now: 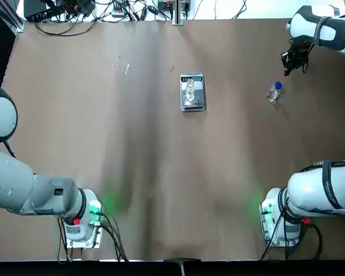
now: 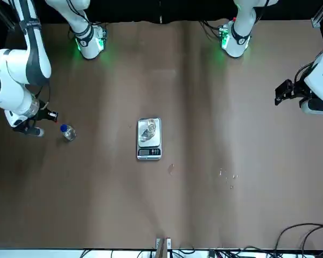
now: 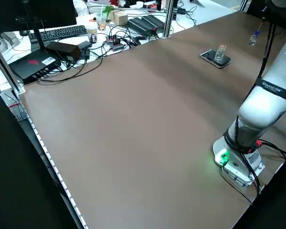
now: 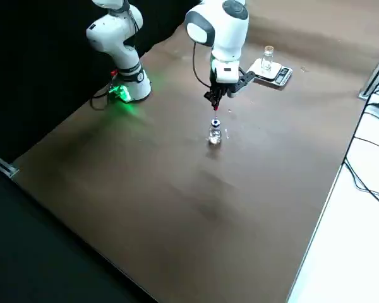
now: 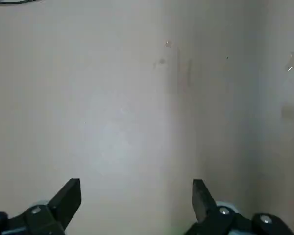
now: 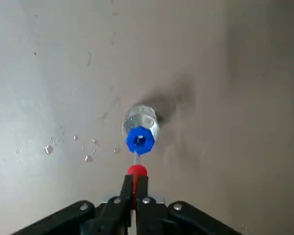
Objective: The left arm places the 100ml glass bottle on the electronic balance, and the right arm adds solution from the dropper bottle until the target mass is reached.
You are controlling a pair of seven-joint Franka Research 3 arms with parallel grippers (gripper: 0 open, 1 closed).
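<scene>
The 100ml glass bottle (image 1: 190,88) (image 2: 150,129) (image 4: 268,55) stands upright on the pan of the electronic balance (image 1: 193,104) (image 2: 149,152) at mid-table. To the robot's right, the dropper bottle (image 1: 273,92) (image 2: 68,131) (image 4: 215,134) stands on the table, blue cap up. My right gripper (image 6: 135,185) (image 4: 215,103) hangs just above it, shut on the red tip (image 6: 136,171); a thin stem runs from the tip down to the cap. The left gripper (image 5: 135,200) (image 2: 282,92) is open and holds nothing, far out at the robot's left side, away from the balance.
Small clear drops lie on the table left of the balance (image 1: 123,66) (image 2: 229,174) and beside the dropper bottle (image 6: 49,149). Cables (image 1: 103,11) and desk gear (image 3: 62,43) line the far edge. Both arm bases (image 1: 83,221) (image 1: 279,215) sit at the near edge.
</scene>
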